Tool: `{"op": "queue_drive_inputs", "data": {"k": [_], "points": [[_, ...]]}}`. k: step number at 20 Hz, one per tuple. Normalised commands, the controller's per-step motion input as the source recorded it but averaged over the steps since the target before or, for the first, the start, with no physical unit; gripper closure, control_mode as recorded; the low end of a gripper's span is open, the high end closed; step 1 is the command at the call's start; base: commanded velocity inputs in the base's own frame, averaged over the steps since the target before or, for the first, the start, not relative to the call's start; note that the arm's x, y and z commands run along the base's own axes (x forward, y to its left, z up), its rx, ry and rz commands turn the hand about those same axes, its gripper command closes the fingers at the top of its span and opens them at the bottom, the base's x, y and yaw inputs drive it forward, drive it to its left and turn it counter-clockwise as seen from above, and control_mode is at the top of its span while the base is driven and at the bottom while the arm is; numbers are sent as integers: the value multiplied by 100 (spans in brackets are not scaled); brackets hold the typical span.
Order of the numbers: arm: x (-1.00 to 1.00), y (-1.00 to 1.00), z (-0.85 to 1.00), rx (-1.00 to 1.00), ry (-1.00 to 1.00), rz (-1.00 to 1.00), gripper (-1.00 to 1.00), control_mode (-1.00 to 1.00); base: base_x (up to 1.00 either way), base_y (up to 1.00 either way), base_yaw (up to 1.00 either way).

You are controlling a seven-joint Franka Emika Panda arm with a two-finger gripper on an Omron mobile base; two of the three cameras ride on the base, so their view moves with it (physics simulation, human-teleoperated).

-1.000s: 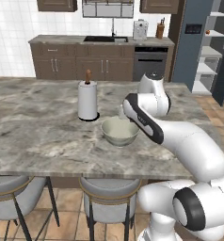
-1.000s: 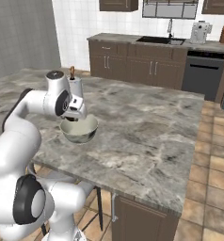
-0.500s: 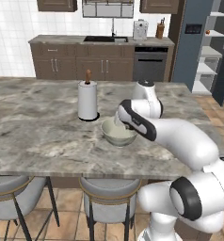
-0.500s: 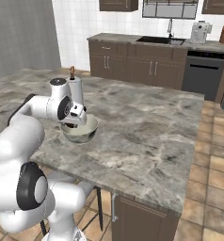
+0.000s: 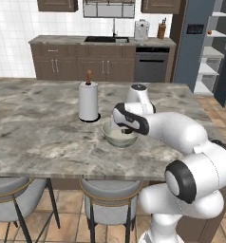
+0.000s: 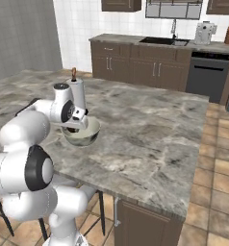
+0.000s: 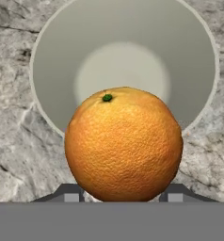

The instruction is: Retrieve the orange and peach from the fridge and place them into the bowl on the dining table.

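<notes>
The orange [image 7: 123, 143] sits between my fingertips [image 7: 69, 193], and my gripper [image 7: 123, 194] is shut on it. Right under it lies the round pale grey-green bowl [image 7: 128, 52], with nothing inside. In the left base view my gripper [image 5: 126, 129] hangs at the bowl [image 5: 116, 138] on the marble dining table [image 5: 34, 137]. The right base view has my gripper [image 6: 74, 129] low over the bowl [image 6: 87, 135]. The fridge [image 5: 196, 47] stands open at the far right. A small reddish fruit [image 5: 209, 32] rests on an upper shelf; it is too small to tell whether it is the peach.
A white paper towel roll [image 5: 88, 101] stands just left of the bowl, close to my hand. Grey padded stools [image 5: 108, 201] line the table's near edge. The sink counter [image 5: 100, 40] runs along the back wall. Bare marble stretches left and right of the bowl.
My hand has come down with the orange from above the bowl to its rim. The bowl and the paper towel roll have stayed put.
</notes>
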Motion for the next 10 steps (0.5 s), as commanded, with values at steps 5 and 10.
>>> {"op": "queue_drive_inputs", "data": {"k": [5,10], "points": [[26,4,-15,0,1,0,100,-100,0,0,0],[24,0,-6,0,0,0,100,-100,0,0,0]]}}
